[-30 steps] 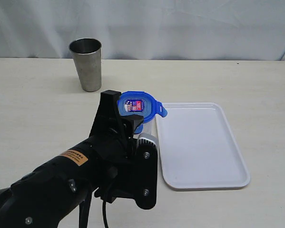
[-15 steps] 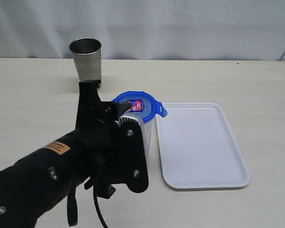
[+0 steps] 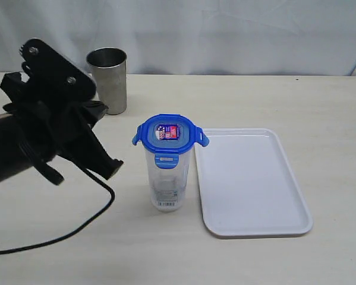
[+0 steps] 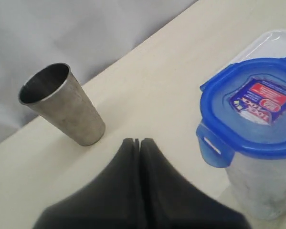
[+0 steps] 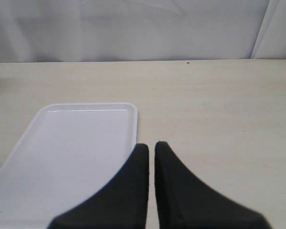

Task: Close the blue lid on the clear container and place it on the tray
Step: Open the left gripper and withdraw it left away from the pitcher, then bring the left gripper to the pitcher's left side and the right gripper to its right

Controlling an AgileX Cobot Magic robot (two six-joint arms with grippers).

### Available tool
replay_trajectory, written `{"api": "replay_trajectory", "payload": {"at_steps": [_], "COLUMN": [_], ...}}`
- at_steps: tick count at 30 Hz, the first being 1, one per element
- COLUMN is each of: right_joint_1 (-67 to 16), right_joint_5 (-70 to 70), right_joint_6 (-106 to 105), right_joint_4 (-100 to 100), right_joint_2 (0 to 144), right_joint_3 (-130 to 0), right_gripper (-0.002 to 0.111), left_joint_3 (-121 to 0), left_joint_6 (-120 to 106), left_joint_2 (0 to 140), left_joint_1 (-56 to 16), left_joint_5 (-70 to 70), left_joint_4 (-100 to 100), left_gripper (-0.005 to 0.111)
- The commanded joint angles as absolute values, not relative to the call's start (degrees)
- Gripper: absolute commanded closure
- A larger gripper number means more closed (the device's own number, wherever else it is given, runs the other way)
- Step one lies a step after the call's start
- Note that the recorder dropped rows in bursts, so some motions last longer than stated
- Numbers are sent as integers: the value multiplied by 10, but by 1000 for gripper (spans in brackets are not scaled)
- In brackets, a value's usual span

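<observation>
The clear container (image 3: pixel 167 185) stands upright on the table, just left of the white tray (image 3: pixel 249 178) and not on it. The blue lid (image 3: pixel 169 133) sits on top of it, sticker up, with its side tabs sticking outward. My left gripper (image 3: pixel 99 108) hovers to the left of the container, apart from it and near the steel tumbler; its jaws (image 4: pixel 139 141) are shut on nothing. The left wrist view shows the lid (image 4: pixel 255 107) and the container (image 4: pixel 262 188) off to one side. My right gripper (image 5: pixel 151 145) is shut and empty beside the tray's (image 5: pixel 71 152) edge.
A grey steel tumbler (image 3: pixel 108 80) stands upright at the back left, close behind the left gripper; it also appears in the left wrist view (image 4: pixel 61 102). A black cable (image 3: pixel 76 228) trails over the table at the front left. A white curtain closes off the back.
The left arm has pulled away from the container, swinging left and up, and its jaws have shut. The lid stays on the container, now fully in view.
</observation>
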State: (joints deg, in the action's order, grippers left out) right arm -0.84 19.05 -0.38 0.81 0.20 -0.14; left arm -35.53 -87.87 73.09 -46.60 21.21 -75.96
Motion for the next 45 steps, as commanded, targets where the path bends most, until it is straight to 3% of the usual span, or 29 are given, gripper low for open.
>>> {"api": "replay_trajectory", "payload": {"at_steps": [1,8,12,16,24,28,36,41,45], "right_joint_1": [-9,-9,-9,-9,-9,-9,-21,-102,-189], "right_joint_5": [192,163,65,-11,-95,-97,-88,-85,-7], "right_joint_6": [-4,-4,-4,0,50,71,185,260,266], "right_joint_4": [9,8,9,9,143,138,38,-108,-174], "right_joint_2": [0,0,0,0,0,10,146,274,412], "right_joint_3": [0,0,0,0,0,-8,-107,-178,-259], "right_gripper": [104,104,104,104,104,104,104,104,104], "left_joint_3": [-354,-354,-345,-303,-294,-294,-294,-301,-328], "left_joint_6": [-706,-671,-493,-205,266,326,288,248,248], "left_joint_2": [726,732,754,765,802,856,968,997,1022], "left_joint_1": [-342,-268,-267,-243,-30,43,46,20,-18], "left_joint_5": [44,73,275,423,581,672,700,700,700], "left_joint_4": [-556,-458,-397,-103,451,604,715,714,719], "left_gripper": [107,107,107,107,107,107,107,107,107]}}
